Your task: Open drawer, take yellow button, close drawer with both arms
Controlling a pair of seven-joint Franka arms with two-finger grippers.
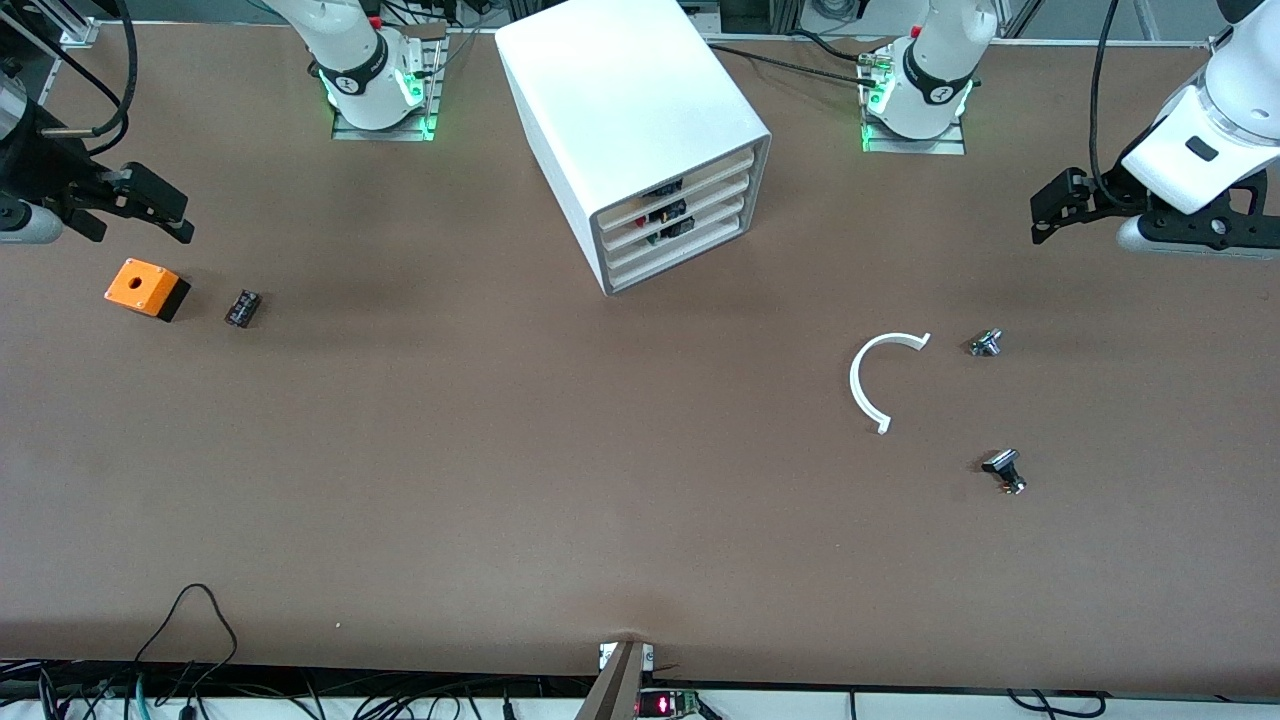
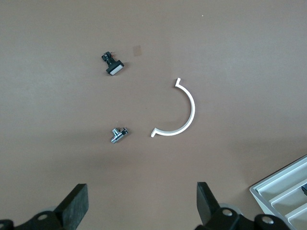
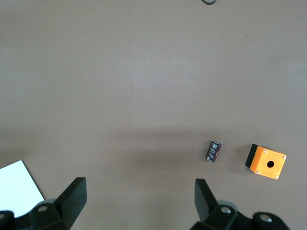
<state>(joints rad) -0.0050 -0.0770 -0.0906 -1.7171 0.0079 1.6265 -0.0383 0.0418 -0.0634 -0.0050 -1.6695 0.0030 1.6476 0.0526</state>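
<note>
The white cabinet (image 1: 640, 135) stands toward the robots' bases, about midway between them, its four drawer fronts angled toward the front camera and the left arm's end of the table. The drawer (image 1: 690, 178), topmost of the four, sits flush with the others, closed. Small dark parts show through the drawer slots, but the button cannot be made out.

The left gripper (image 1: 1045, 212) hangs over bare table at the left arm's end, its fingers (image 2: 76, 203) spread wide apart and holding nothing. Nearer the front camera lie a white half-ring (image 1: 872, 378), a small silver part (image 1: 985, 343) just beside it, and a small black part with a flat cap (image 1: 1004, 470) nearer the camera still.

The right gripper (image 1: 165, 208) hangs over the right arm's end of the table, its fingers (image 3: 72, 196) also wide apart and empty. Nearer the camera than it rest an orange box with a hole (image 1: 145, 288) and, close beside that, a small black block (image 1: 242, 307).
</note>
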